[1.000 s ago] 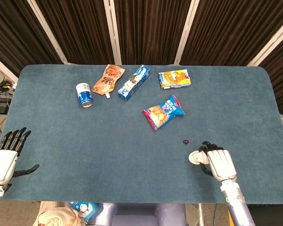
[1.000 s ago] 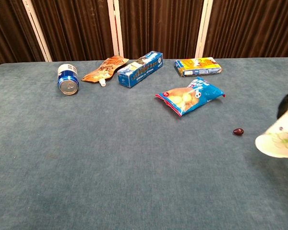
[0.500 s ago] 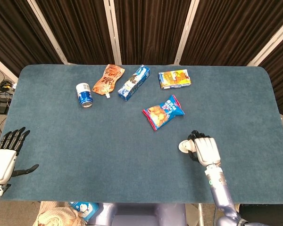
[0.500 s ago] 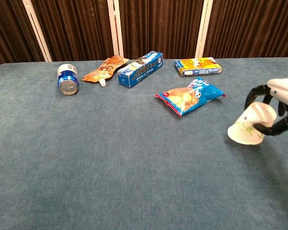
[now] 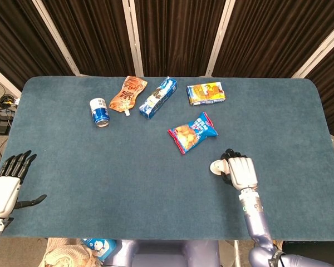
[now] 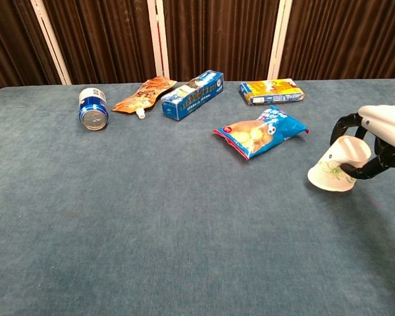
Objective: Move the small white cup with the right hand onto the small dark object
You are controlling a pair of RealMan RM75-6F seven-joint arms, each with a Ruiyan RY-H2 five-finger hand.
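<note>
Dark curtains [image 5: 172, 33] hung behind the blue table [image 5: 128, 183], which filled most of the head view. At the lower left corner of that view my left hand [image 5: 5, 186] waited over the table's left edge with its fingers apart, grasping nothing, where it had been a second earlier. My right hand [image 5: 240, 171] had travelled up and left from the lower right of the frame and now stood just below the blue snack bag [image 5: 192, 132], its fingers wrapped around the small white cup [image 6: 332, 172]. In the chest view the cup was tilted, mouth down and to the left, near the cloth at the right side of the frame; I could not tell whether its rim touched. The small dark object, plain on the cloth a second earlier, was now out of sight in both views, with the cup about where it had lain.

Across the upper middle of the head view lay the blue carton [image 5: 158, 98], the orange pouch [image 5: 128, 94], the yellow box [image 5: 206, 93] and the blue can [image 5: 99, 112] on its side. Bare cloth spread over the whole lower left and centre, and more between my right hand and the table's right edge.
</note>
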